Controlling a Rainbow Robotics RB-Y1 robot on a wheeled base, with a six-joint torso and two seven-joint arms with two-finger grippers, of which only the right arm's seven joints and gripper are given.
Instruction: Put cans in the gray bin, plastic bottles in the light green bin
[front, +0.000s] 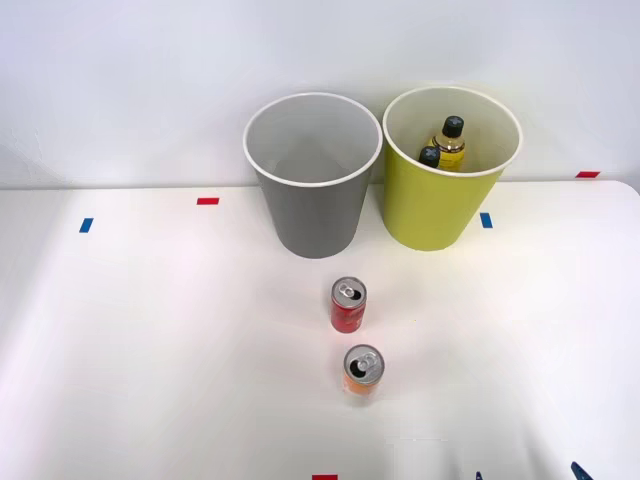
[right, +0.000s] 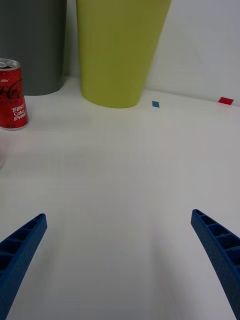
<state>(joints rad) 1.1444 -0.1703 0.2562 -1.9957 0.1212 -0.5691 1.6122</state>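
Standing upright on the white bench (front: 150, 350): red can (front: 348, 305) in front of the gray bin (front: 312, 178), orange can (front: 361, 370) just nearer the robot. Both plastic bottles (front: 447, 143) already resting inside the light green bin (front: 450, 170).

Hanging low near the bench's close right corner, tool (right: 120, 260) spread wide, gripping nothing.

Judging the next step as fetching a can: approaching from the right, straddling one body mid-height, closing squarely. Better taking the orange first, so as not to be knocking it while reaching past.

Plenty of bare bench lying between tool and cans; bins nearly touching, so lifting well above the white rims before dropping.
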